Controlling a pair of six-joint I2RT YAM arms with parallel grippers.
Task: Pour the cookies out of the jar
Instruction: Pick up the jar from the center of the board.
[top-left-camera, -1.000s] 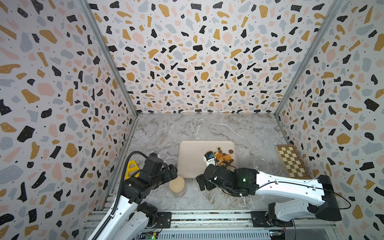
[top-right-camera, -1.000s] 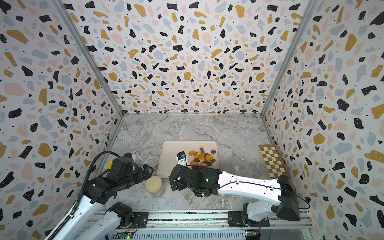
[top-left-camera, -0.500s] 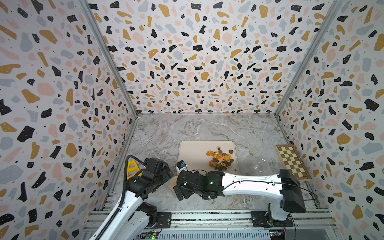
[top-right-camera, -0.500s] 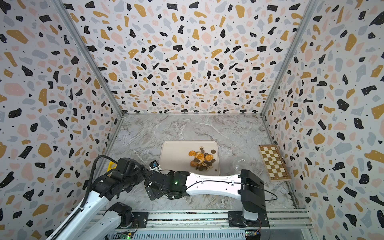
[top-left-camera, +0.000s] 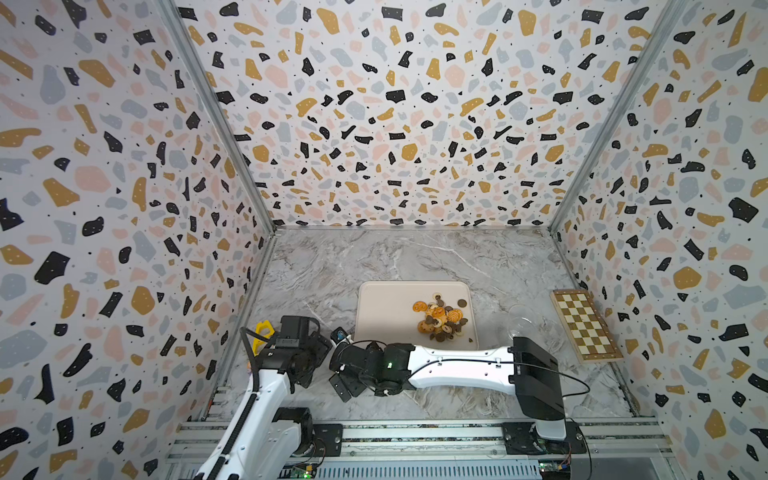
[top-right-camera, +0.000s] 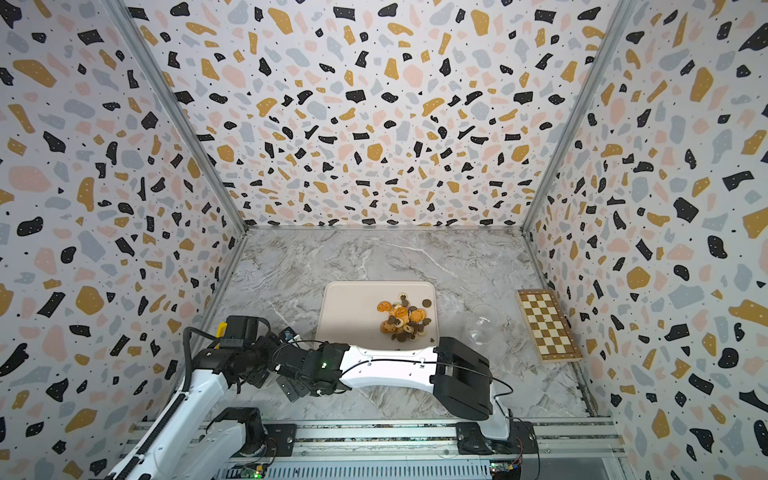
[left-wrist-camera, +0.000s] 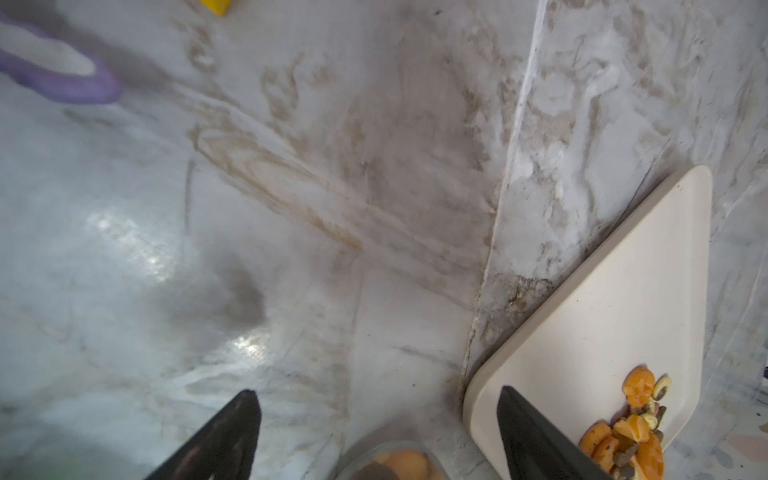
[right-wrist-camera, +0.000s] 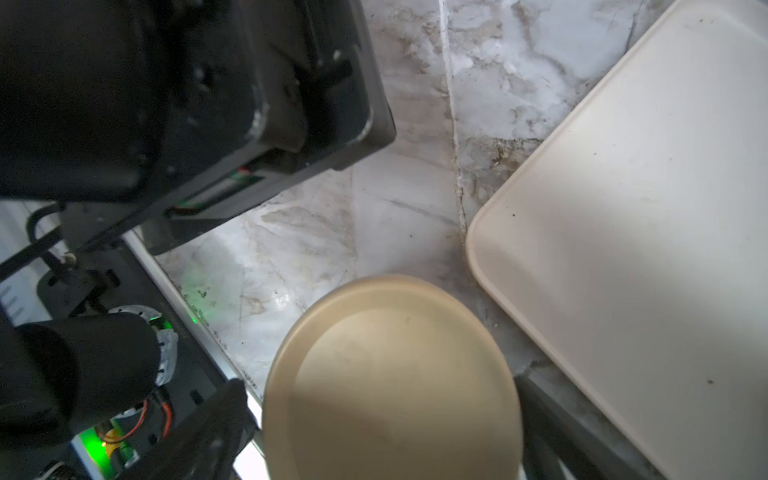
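Several cookies (top-left-camera: 441, 318) lie heaped on the right part of the beige tray (top-left-camera: 382, 307), seen too in the left wrist view (left-wrist-camera: 623, 440). The jar is hidden under both grippers in both top views. Its tan lid (right-wrist-camera: 390, 386) fills the gap between my right gripper's (right-wrist-camera: 378, 380) fingers, which stand either side of it, open. The left wrist view shows the jar's glass wall (left-wrist-camera: 395, 461) with an orange cookie inside. My left gripper (left-wrist-camera: 376, 390) is open around it, with neither finger touching. The two grippers meet at the front left (top-left-camera: 332, 370).
An empty clear glass vessel (top-left-camera: 519, 326) stands right of the tray, and a chessboard (top-left-camera: 586, 324) lies by the right wall. A yellow object (top-left-camera: 262, 332) sits by the left wall behind my left arm. A purple-rimmed thing (left-wrist-camera: 62, 79) lies on the marble.
My right arm has swung left from the tray's front edge to above the lidded jar. My left gripper has come in beside the jar and its jaws have narrowed.
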